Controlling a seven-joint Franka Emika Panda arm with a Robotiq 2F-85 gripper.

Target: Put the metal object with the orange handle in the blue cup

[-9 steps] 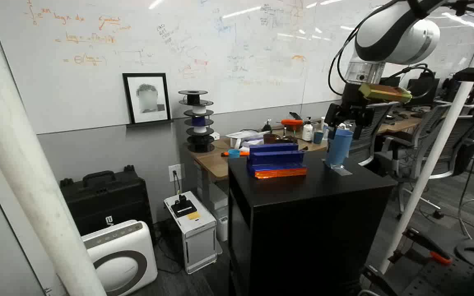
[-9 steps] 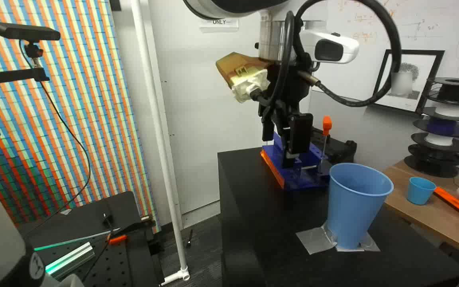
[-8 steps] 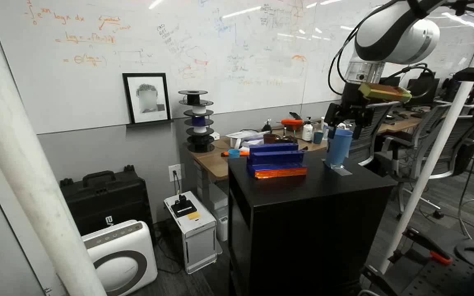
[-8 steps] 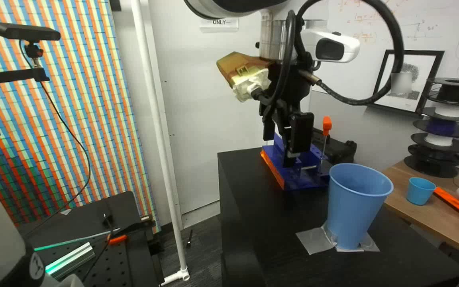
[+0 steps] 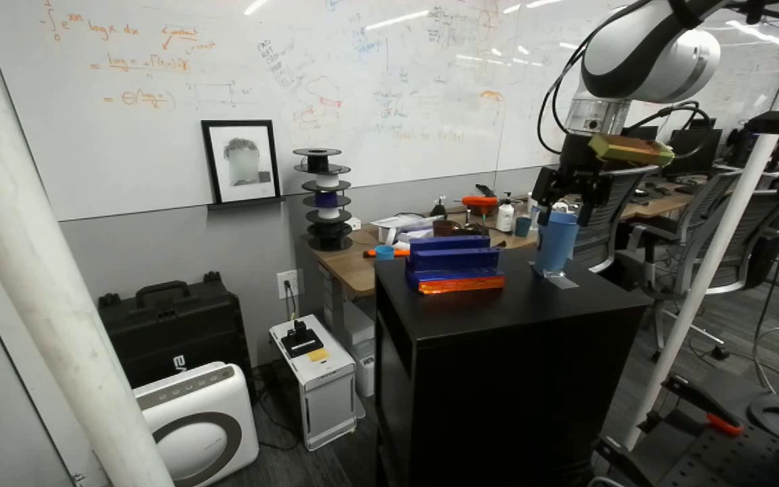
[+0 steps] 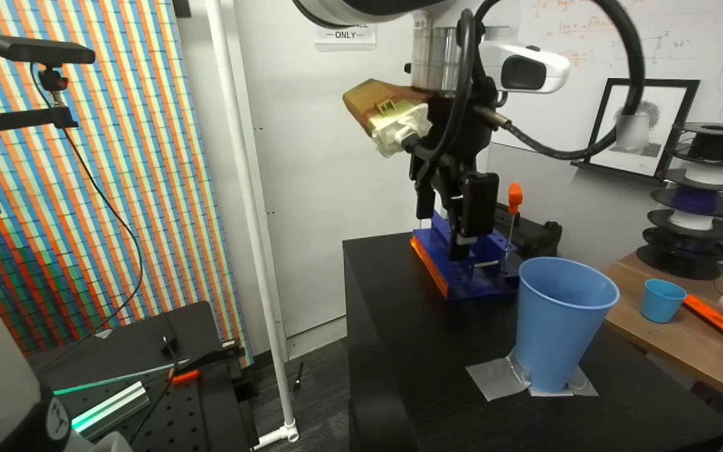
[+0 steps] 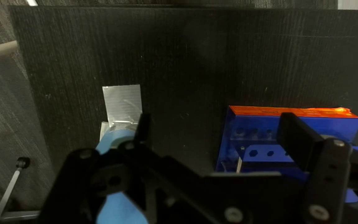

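In an exterior view, see the blue cup (image 5: 556,247) standing upright on the black tabletop (image 5: 531,302). Find the dark-blue box (image 5: 454,267) left of the blue cup, well apart, edged with orange on the side facing the camera. See the hand (image 5: 564,220) overlapping the blue cup's rim in this view. Make out the wooden desk (image 5: 357,270) behind the blue cup and to its left, and the whiteboard (image 5: 362,135) farther back. In an exterior view, note grey tape (image 6: 493,378) at the blue cup's foot, stuck to the tabletop. Find the metal object with the orange handle (image 6: 514,198) beyond the blue cup and outside it, nearly upright, with the handle on top and the thin shaft running down to the dark-blue box. Cannot make out the lower end clearly. See the hand beyond the blue cup as well, apart from it. Spot a smaller cup (image 6: 663,301) on the desk, right of the blue cup, with a stack of spools (image 6: 694,201) farther back. In the wrist view, see the blue cup, partly hidden by the hand, and to its right the dark-blue box, pierced with small holes. Find the hand released, with fingers (image 7: 295,140) spread wide, one across the blue cup in view and the other across the dark-blue box.
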